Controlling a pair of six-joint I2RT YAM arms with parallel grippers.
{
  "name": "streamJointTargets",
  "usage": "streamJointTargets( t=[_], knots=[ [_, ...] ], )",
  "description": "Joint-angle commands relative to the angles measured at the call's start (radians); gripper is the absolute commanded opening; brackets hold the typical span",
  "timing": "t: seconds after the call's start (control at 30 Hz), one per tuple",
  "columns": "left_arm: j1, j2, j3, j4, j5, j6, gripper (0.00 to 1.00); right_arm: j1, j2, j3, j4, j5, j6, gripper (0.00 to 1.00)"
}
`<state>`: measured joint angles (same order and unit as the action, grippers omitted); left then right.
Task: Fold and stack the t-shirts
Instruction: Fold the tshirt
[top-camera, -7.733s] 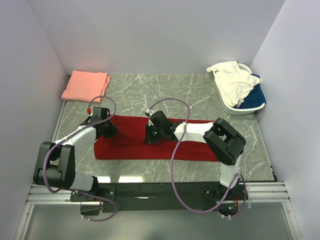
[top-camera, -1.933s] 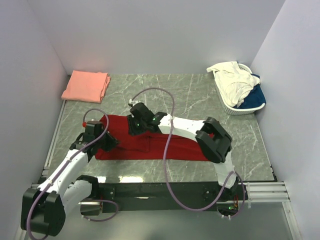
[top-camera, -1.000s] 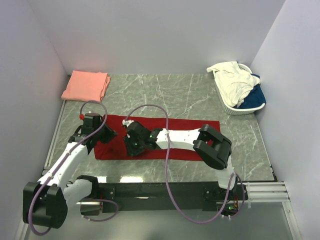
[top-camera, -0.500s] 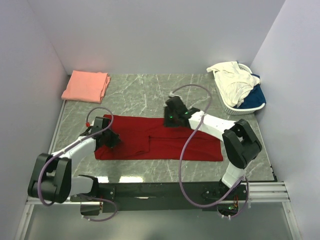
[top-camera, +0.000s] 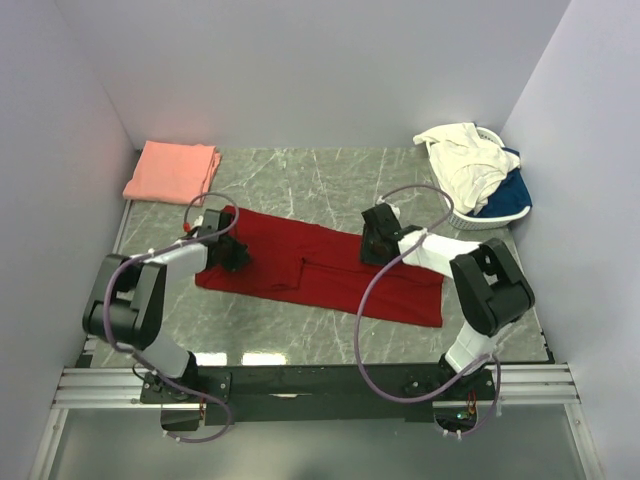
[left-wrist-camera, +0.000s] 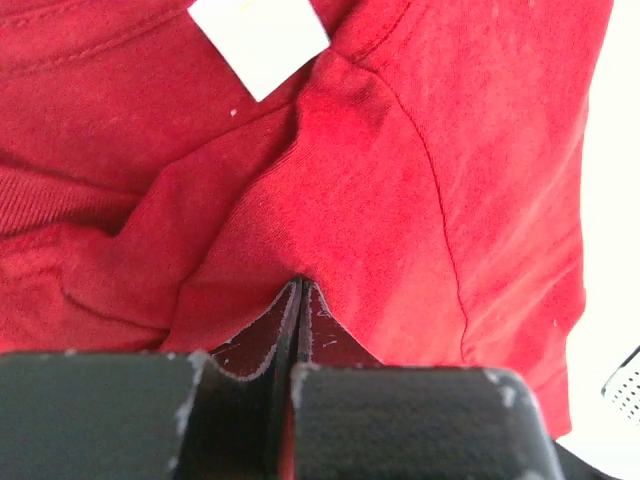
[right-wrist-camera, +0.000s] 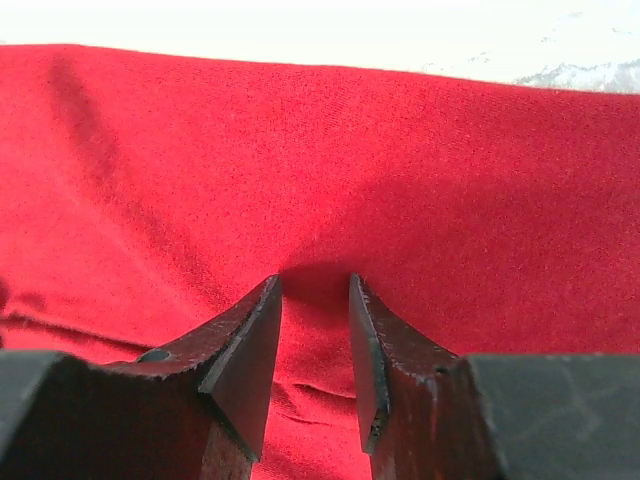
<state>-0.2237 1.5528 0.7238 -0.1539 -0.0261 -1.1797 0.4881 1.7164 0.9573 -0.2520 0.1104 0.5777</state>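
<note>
— Marble bench (top-camera: 330, 190). Nearest us, red t-shirt (top-camera: 300, 268) lies as a long skewed strip, part-folded. On left gripper (top-camera: 236, 254) jaws are pressed together on cloth near the collar; on right gripper (top-camera: 372, 248) jaws are part open over a tuck mid-shirt.

— We count salmon t-shirt (top-camera: 172, 170) folded, far left. Far right, cream and blue tees (top-camera: 468, 165) wait in basket (top-camera: 485, 215). Most work left, we judge.

— Left wrist view alone shows white neck label (left-wrist-camera: 258, 35); overhead hides left pinch.
</note>
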Motion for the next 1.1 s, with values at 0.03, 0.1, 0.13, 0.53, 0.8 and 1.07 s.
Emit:
streamJointTargets(
  t=[0.03, 0.1, 0.13, 0.53, 0.8, 1.07],
  knots=[
    [-0.026, 0.156, 0.124, -0.044, -0.067, 0.084, 0.04, 0.001, -0.043, -0.15, 0.017, -0.096, 0.05, 0.41],
    [-0.037, 0.206, 0.185, -0.074, -0.077, 0.115, 0.04, 0.007, -0.098, -0.228, 0.048, -0.139, 0.082, 0.41],
    [-0.042, 0.258, 0.251, -0.085, -0.081, 0.124, 0.04, 0.013, -0.119, -0.254, 0.062, -0.17, 0.096, 0.41],
    [-0.06, 0.703, 0.853, -0.22, -0.005, 0.313, 0.04, 0.279, -0.382, -0.427, 0.241, -0.278, 0.404, 0.41],
    [-0.06, 0.924, 1.138, -0.207, 0.139, 0.384, 0.13, 0.3, -0.218, -0.197, 0.232, -0.304, 0.337, 0.41],
    [-0.043, 1.066, 1.368, -0.202, 0.282, 0.43, 0.31, 0.29, -0.227, -0.057, 0.096, -0.235, 0.248, 0.41]
  ],
)
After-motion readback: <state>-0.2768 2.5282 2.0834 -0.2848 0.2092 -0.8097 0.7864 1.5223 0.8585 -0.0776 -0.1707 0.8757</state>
